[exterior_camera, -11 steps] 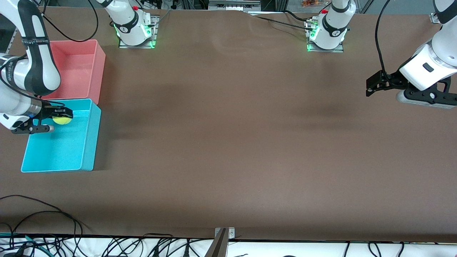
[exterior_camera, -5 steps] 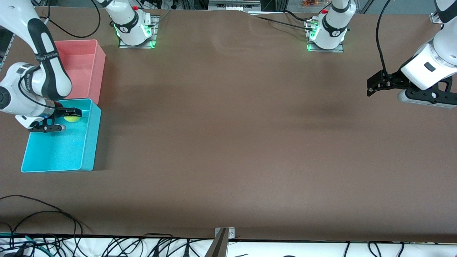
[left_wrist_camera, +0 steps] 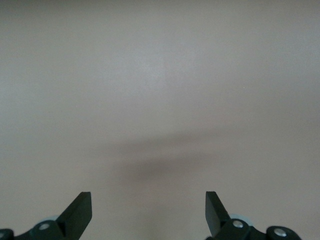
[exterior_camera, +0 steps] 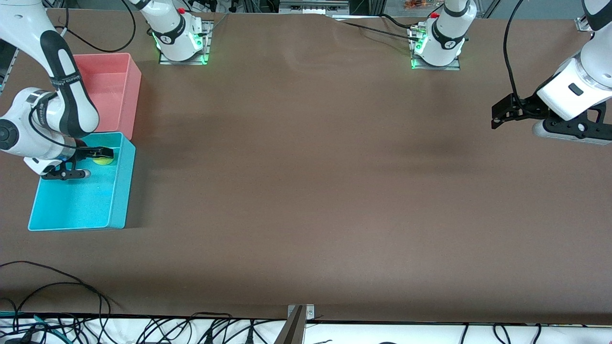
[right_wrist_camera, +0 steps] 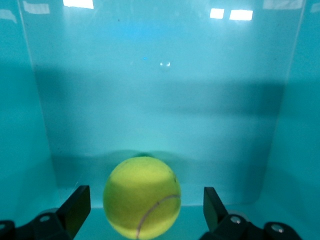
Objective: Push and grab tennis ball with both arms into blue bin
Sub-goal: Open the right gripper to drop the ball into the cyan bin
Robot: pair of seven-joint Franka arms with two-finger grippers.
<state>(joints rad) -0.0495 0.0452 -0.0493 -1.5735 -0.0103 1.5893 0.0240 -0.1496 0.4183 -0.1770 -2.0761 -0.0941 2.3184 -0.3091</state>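
Table [exterior_camera: 306, 191]: covered in brown.
Blue bin [exterior_camera: 67, 210]: set at the right arm's end.
Right gripper [exterior_camera: 91, 162]: held over the bin, fingers spread, nothing gripped.
Left gripper [exterior_camera: 499, 114]: parked over bare table, fingers apart.
Tennis ball [right_wrist_camera: 142, 197]: seen between the right fingers, untouched, in the bin.

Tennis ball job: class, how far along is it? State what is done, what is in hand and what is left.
Done: the tennis ball is inside the blue bin, near the wall next to the pink bin. In hand: the right pincer is open, its fingers apart with gaps beside the ball, so the ball looks released. Left: probably only lifting the right arm out. The left pincer waits open over bare table.
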